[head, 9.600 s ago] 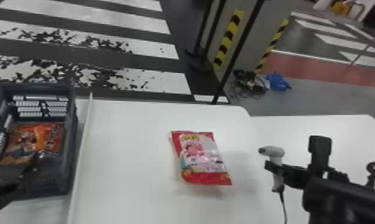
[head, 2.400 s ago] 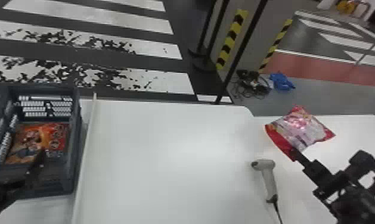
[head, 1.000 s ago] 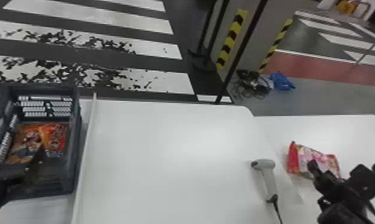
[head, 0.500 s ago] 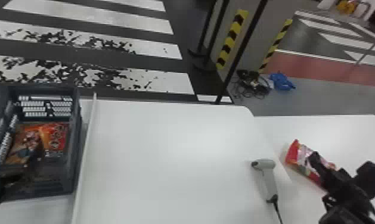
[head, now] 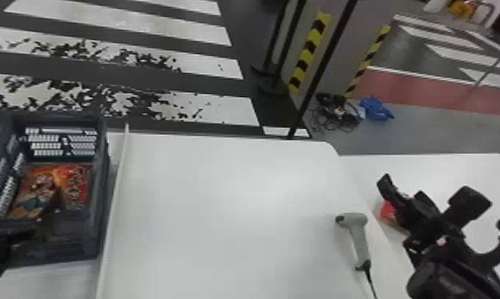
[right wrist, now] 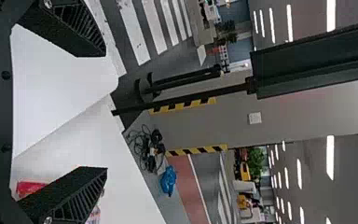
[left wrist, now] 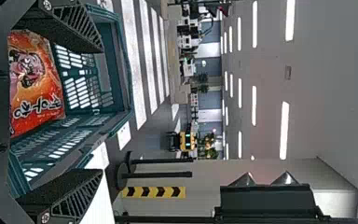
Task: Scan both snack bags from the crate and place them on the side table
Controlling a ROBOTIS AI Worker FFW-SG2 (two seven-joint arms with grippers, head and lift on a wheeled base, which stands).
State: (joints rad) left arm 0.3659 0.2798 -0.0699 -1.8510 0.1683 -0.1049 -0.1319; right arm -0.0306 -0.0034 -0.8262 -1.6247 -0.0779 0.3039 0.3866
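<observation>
Red snack bag lies on the side table at four o'clock, apparently free; low withdrawal of the spread right gripper could drag it. At nine o'clock, crate walls could snag the spread left gripper near the orange bag. Open room lies between, over the main table.

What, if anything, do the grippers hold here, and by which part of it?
Nothing: the left gripper and right gripper both have open jaws. One snack bag lies in the crate, the other bag on the side table.
</observation>
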